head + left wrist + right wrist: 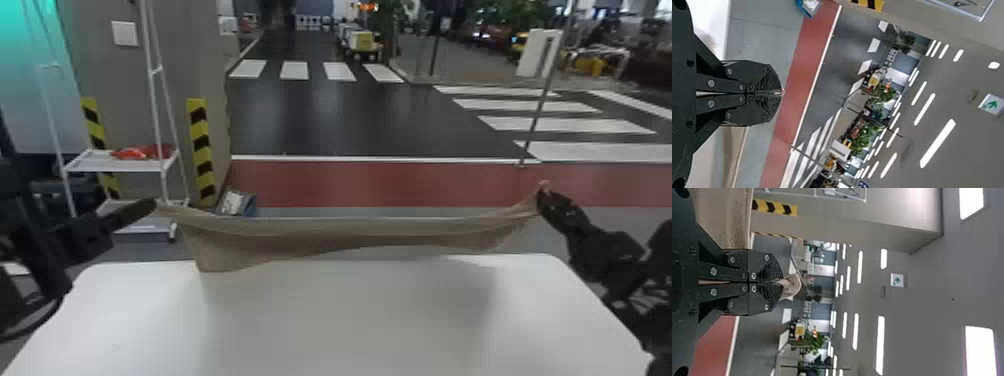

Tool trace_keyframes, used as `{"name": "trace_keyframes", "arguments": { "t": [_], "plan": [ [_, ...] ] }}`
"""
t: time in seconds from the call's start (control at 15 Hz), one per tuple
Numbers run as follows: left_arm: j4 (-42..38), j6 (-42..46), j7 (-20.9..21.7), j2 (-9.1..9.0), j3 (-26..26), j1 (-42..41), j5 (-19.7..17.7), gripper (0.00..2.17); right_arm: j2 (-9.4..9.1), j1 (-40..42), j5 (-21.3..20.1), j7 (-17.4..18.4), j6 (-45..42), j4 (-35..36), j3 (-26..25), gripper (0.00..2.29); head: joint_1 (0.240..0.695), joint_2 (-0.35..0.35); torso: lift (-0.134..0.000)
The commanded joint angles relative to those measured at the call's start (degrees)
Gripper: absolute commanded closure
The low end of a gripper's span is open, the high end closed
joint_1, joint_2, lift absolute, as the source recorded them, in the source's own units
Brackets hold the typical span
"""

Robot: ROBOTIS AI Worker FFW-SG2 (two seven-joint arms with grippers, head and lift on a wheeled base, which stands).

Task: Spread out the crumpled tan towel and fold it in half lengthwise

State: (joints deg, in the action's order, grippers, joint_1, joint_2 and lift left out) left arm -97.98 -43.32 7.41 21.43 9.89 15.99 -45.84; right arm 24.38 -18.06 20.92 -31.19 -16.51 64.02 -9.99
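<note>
Tan towel [325, 234] hangs stretched near table's [350, 320] far edge.
Left gripper [154, 203] and right gripper [542, 194]: fingers closed, each pinches 1 towel end.

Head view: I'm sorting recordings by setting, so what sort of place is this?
Probably an indoor hall laid out like a street: a zebra crossing on the dark floor, ceiling lights and an exit sign.

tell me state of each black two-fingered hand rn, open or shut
Left hand: closed, holding one end of the tan cloth towel.
Right hand: closed, holding the towel's other end.
</note>
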Motion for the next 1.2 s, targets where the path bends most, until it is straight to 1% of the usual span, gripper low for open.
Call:
{"name": "trace_keyframes", "arguments": {
  "t": [0.0,0.07,0.13,0.33,0.4,0.47,0.67,0.73,0.8,0.93,1.0,1.13],
  "plan": [
    [-9.2,-1.3,-0.6,0.72,1.4,-11.2,0.5,1.90,0.41,9.6,1.6,-1.9,-1.6,3.4,-1.9,1.21,0.471,-0.105,-0.125],
    [-13.6,-2.7,-0.5,0.64,3.1,-16.1,1.8,1.90,0.41,12.9,2.6,-3.2,-1.6,5.0,-2.8,1.21,0.513,-0.110,-0.125],
    [-17.2,-5.5,-0.6,0.11,4.4,-19.8,2.8,1.90,0.41,15.7,3.0,-4.0,-1.3,6.6,-4.1,1.21,0.585,-0.122,-0.125],
    [-28.9,-19.0,-0.6,-3.23,10.8,-29.6,4.6,1.90,0.32,24.0,4.7,-5.9,0.1,11.8,-7.1,1.21,0.686,-0.143,-0.125],
    [-32.4,-22.4,-0.6,-4.20,12.3,-32.8,6.0,1.90,0.32,27.2,6.1,-6.5,0.1,13.5,-7.9,1.21,0.695,-0.151,-0.125],
    [-35.4,-25.2,-0.6,-5.52,14.1,-35.8,6.9,1.90,0.23,29.7,7.2,-7.7,0.3,14.6,-8.7,1.21,0.695,-0.157,-0.125],
    [-40.5,-33.6,0.2,-9.12,18.7,-41.0,6.8,1.90,-1.00,33.5,8.6,-10.6,3.6,17.0,-13.5,1.21,0.695,-0.176,-0.125],
    [-41.6,-35.6,0.2,-9.74,19.0,-41.7,6.8,1.90,-1.17,34.7,9.6,-11.3,5.2,18.2,-14.8,1.21,0.695,-0.186,-0.125],
    [-43.1,-36.4,0.3,-10.53,20.0,-42.6,6.6,1.89,-1.44,36.4,10.4,-11.9,6.8,20.1,-15.9,1.21,0.695,-0.210,-0.125],
    [-45.1,-39.3,0.0,-11.14,21.0,-43.1,5.6,1.90,-2.67,39.7,10.5,-12.4,8.2,24.2,-17.9,1.21,0.695,-0.232,-0.125],
    [-45.8,-40.8,-0.3,-11.41,21.9,-43.1,4.3,1.90,-3.55,41.2,10.5,-12.8,9.8,26.2,-19.1,1.21,0.695,-0.241,-0.125],
    [-46.9,-41.4,-1.3,-11.85,23.1,-43.1,1.9,1.90,-5.57,42.9,10.9,-15.0,14.7,29.1,-22.0,1.21,0.695,-0.251,-0.125]
  ]
}}
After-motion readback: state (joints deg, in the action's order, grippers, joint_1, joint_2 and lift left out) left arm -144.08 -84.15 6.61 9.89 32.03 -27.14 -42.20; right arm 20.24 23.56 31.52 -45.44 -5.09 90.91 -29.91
